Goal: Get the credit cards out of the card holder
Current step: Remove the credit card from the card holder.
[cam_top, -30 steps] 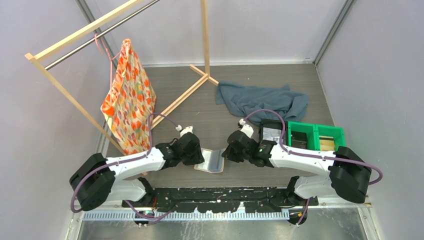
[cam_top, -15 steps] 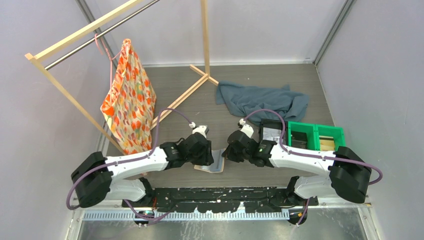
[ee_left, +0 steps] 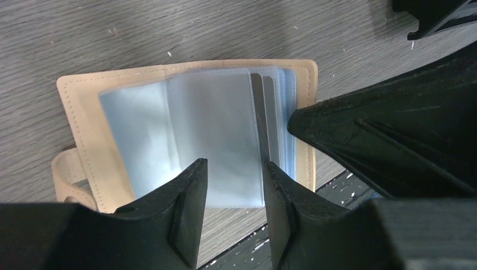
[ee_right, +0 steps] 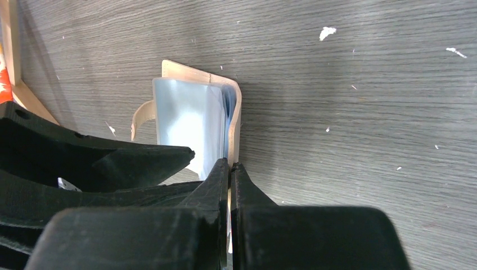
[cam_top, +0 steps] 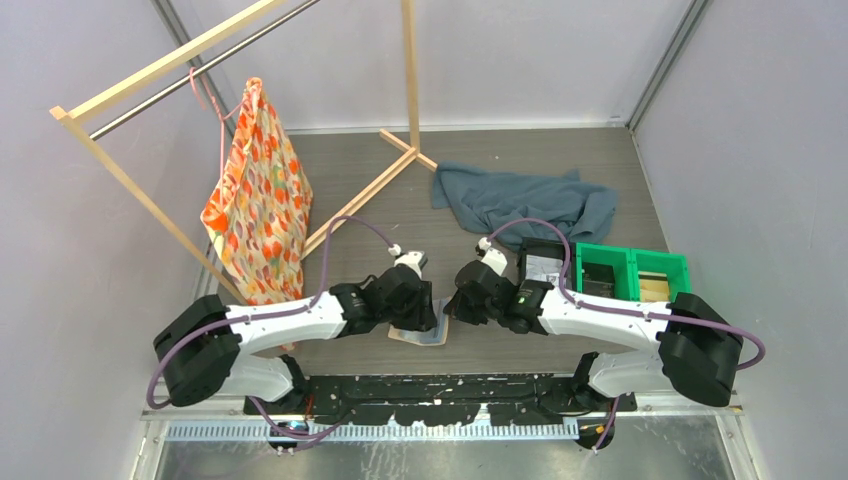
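closely over the open card holder (ee_left: 72, 121) hangs the left gripper (ee_left: 233, 171), jaws a narrow way apart and holding nothing, just above the clear pockets (ee_left: 214, 124). just right of that gap, the dark grey edges of the credit cards (ee_left: 258, 121) show inside the sleeves. the holder's right-hand side is held up off the grey wood table (ee_left: 140, 28). the right gripper (ee_right: 229, 169) has its jaws pressed almost together on the holder's tan right-hand edge, a tan sliver between them. only the left wrist view shows the cards, but both wrist views show the side tab (ee_left: 63, 171); from the top, both grippers cover most of the holder.
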You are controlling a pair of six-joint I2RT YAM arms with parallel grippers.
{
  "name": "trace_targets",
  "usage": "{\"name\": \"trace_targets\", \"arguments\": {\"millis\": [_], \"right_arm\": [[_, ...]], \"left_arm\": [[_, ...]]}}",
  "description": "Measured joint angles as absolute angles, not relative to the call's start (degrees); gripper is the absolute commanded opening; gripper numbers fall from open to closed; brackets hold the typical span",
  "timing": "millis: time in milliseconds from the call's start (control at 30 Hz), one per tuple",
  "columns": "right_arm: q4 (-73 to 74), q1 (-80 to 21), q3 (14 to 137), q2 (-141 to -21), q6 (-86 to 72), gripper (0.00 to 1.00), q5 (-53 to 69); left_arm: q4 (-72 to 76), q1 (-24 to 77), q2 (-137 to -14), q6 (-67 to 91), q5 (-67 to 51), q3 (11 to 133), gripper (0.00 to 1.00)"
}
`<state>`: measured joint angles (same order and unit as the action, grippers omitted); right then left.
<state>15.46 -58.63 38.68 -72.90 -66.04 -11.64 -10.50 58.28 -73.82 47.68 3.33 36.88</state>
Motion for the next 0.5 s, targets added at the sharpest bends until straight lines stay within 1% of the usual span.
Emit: {"name": "trace_targets", "arguments": {"millis": [300,500], "right_arm": [[16.8,-58.3,38.7,-72.9,-65.8,0.01,-11.9],[16.6,-58.3,38.7,-72.9,-65.8,0.01,-11.7]], "left_arm": [[-9.1,58.5,-79.0,47.7,3.2,37.8,0.42],[-13.0,58.8,-79.2,49.5,7.0,39.6,0.41]]}}
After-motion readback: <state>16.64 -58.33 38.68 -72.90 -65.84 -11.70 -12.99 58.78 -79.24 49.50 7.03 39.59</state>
